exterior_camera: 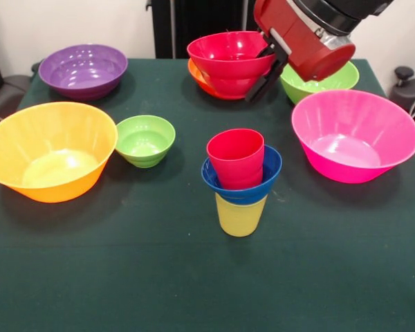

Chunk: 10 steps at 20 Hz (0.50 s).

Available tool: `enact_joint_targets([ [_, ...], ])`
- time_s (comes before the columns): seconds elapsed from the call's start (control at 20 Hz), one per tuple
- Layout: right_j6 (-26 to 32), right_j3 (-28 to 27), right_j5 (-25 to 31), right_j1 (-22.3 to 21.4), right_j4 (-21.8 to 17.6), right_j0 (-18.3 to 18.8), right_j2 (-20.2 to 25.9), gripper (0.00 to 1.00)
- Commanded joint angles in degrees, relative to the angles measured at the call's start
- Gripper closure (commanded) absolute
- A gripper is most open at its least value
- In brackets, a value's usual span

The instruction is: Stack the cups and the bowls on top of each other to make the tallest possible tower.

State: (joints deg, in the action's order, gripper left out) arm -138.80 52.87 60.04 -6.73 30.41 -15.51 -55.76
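Observation:
The tower stands at the table's middle: a yellow cup (241,216) upright, a small blue bowl (256,185) on it, and a red cup (235,158) upright in that bowl. My gripper (260,79) comes in from the top right. One black finger lies against the right outer wall of the medium red bowl (228,59) and the rim is clamped. The red bowl hangs upright over the medium orange bowl (199,81) at the far side, behind the tower.
A medium green bowl (321,83) sits partly behind the arm's red wrist. A large pink bowl (353,135) is to the right of the tower. A small green bowl (145,140) and a large orange-yellow bowl (48,149) are at left, and a purple bowl (83,69) at far left.

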Motion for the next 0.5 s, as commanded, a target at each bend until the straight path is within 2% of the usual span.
enact_joint_targets([
  [0.05,0.5,0.0,-0.7,1.8,-4.5,1.1,8.6,1.0],
  [0.5,0.3,0.1,-3.2,2.2,-4.4,1.2,9.0,1.0],
])
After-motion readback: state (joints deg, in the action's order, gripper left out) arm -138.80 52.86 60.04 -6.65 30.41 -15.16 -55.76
